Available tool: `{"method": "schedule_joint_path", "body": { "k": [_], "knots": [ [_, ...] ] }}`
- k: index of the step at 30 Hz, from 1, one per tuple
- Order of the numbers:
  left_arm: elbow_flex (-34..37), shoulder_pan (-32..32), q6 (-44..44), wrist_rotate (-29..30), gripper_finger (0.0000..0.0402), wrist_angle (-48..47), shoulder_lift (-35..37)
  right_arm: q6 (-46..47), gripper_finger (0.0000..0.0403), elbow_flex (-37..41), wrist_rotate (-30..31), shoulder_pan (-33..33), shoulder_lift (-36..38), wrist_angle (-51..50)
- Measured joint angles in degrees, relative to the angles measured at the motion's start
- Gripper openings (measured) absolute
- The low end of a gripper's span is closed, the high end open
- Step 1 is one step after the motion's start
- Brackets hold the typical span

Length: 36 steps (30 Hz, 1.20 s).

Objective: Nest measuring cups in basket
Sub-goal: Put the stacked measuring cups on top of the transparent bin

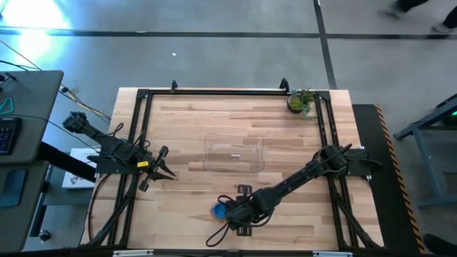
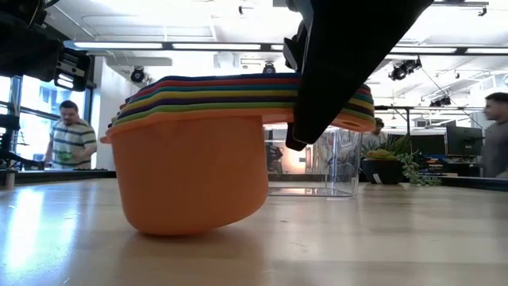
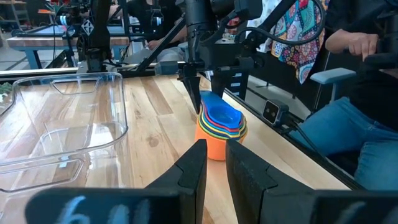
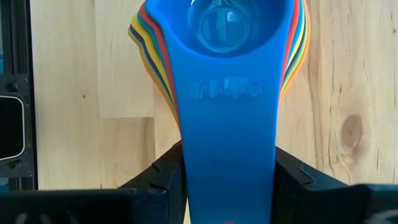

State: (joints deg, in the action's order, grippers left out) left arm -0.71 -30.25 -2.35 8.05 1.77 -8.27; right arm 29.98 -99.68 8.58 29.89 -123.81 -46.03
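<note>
The table carries the clear basket near its middle, long side running left to right, nothing visible inside it. A small potted plant sits at the far right corner, well apart from the work.

The cups are already stacked one inside another, the orange one outermost and the blue one on top, and they stand close to the table's near edge, a little left of centre. The stack looks tilted in the low view, its base rocked onto one side. The basket lies straight toward the far edge from the stack, with bare wood between them.

The right arm reaches in from the right side and its right gripper is at the stack. In its wrist view the blue cup's flat handle runs back between the two fingers, which sit at either flank of it, narrowed onto the handles; it appears to hold the stack by them. The handles' long axis lies in line with the gripper.

The left gripper waits near the left edge, fingers nearly together and holding nothing, pointing toward the stack.

The coming move is likely a lift and a carry toward the far edge, clearing the basket's near wall.
</note>
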Motion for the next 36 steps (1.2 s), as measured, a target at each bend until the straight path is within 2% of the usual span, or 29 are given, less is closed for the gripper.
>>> {"method": "schedule_joint_path", "body": {
  "k": [36],
  "knots": [
    [0.00,0.01,0.00,0.00,0.0051,0.01,0.00,-1.18,0.0133,0.00,1.95,-0.94,2.45,0.66]
  ]
}}
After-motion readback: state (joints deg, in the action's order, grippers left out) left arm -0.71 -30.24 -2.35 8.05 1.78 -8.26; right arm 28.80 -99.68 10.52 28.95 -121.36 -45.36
